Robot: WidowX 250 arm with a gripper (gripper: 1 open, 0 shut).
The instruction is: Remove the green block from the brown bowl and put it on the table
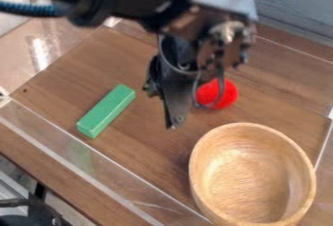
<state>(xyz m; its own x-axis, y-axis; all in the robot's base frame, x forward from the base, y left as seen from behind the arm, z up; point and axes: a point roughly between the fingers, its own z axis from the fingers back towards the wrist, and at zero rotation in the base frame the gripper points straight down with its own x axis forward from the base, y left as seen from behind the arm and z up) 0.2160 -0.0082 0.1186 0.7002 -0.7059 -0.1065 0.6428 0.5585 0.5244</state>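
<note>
The green block lies flat on the table, left of centre, angled from lower left to upper right. The brown bowl stands at the lower right with nothing in it. My gripper hangs between them, its dark fingers pressed together and pointing down at the wood, holding nothing. Its tips are a short way right of the block and apart from it.
A red ball with a small green leaf sits just right of the gripper, partly behind the arm. Clear acrylic walls edge the tabletop along the front and left. The arm's body fills the upper middle.
</note>
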